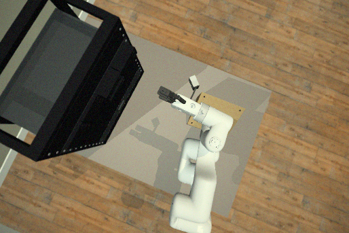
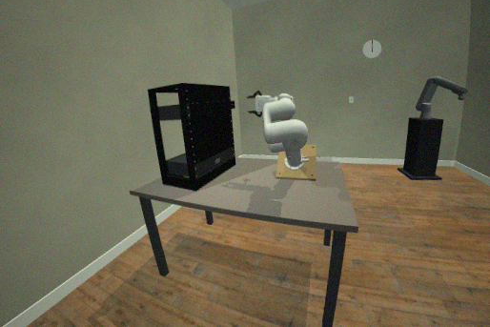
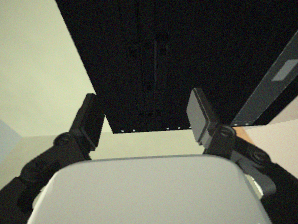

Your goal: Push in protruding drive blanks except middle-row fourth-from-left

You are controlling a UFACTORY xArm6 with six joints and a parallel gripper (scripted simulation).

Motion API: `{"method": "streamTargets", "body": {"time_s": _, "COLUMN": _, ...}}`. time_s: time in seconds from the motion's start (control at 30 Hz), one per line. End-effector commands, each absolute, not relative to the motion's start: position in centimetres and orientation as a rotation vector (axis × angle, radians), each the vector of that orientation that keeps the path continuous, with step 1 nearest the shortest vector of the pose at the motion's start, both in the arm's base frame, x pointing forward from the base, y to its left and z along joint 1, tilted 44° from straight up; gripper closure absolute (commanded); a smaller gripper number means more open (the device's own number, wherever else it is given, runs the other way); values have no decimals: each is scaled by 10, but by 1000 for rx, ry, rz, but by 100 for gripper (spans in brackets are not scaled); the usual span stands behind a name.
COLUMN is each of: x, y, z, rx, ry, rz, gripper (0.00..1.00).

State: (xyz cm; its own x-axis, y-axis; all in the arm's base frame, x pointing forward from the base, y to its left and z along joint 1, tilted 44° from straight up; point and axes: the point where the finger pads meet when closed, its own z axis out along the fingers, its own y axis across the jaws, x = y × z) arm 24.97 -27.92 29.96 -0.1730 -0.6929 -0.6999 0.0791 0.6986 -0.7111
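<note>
The black rack (image 1: 64,73) stands at the left end of the table, its front face turned toward the arm. It also shows in the exterior view (image 2: 193,132). The storage chassis front (image 1: 117,76) is dark; blanks that stand out show as a raised block near the top of the face, and I cannot tell them apart. My gripper (image 1: 164,94) is open and empty, in the air a short way in front of the rack, apart from it. In the wrist view the open fingers frame the dark rack front (image 3: 170,55).
The arm's base sits on a wooden plate (image 1: 217,111) on the grey table (image 2: 267,190). A small white camera (image 1: 194,81) stands on a stalk beside the gripper. A second arm on a black pedestal (image 2: 424,145) stands far off by the wall.
</note>
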Motion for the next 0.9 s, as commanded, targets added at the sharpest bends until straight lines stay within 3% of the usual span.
{"method": "streamTargets", "body": {"time_s": 0.0, "x": 277, "y": -290, "z": 299, "rx": -510, "ry": 1610, "rz": -746, "gripper": 0}}
{"method": "streamTargets", "body": {"time_s": 0.23, "x": 301, "y": -298, "z": 298, "rx": -510, "ry": 1610, "rz": -746, "gripper": 0}}
{"method": "streamTargets", "body": {"time_s": 0.87, "x": 302, "y": -298, "z": 298, "rx": -510, "ry": 1610, "rz": -746, "gripper": 0}}
